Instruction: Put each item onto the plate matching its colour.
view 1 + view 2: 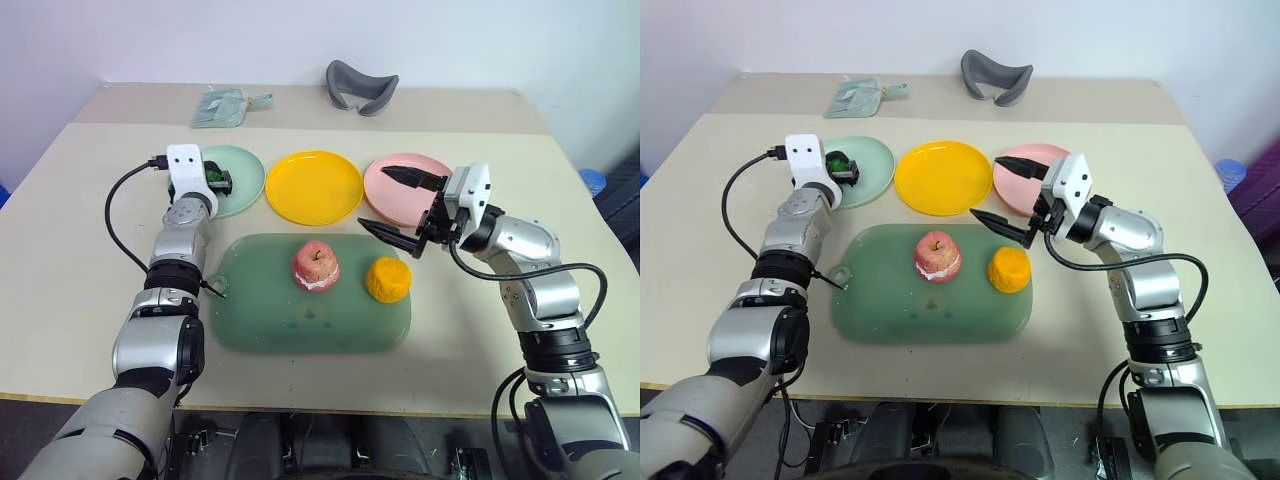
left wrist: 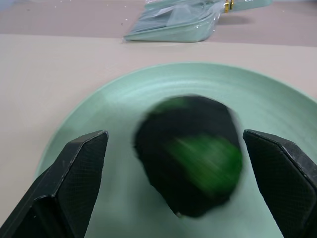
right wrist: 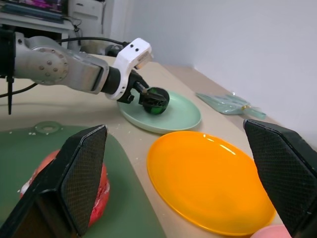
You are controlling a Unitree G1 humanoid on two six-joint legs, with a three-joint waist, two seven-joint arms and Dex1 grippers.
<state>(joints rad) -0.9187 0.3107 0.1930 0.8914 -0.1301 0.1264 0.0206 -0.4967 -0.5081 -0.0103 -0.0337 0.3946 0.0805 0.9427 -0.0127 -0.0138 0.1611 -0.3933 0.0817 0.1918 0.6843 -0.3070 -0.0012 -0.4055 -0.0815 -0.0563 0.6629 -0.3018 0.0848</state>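
Now the left gripper (image 2: 173, 163) is standing released, its textured black fingers (image 2: 74, 168) flanking the lumpy dark green-black toy (image 2: 190, 153), which is sitting on the smooth, round mint plate (image 2: 99, 119). Its long axis I cannot tell. Across the table, the right gripper (image 1: 405, 205) is hanging spread wide and empty beside the pink plate (image 1: 385, 195).

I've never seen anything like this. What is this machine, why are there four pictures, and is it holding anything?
It is a two-armed robot sorting toy food by colour. Two pictures come from cameras in its head, looking down at the table; the other two come from cameras on its wrists.

On the table are a green plate, a yellow plate and a pink plate, and in front of them a green mat carrying a red apple and an orange fruit.

The left gripper stands open around the dark green lump on the green plate. The right gripper is open and empty.
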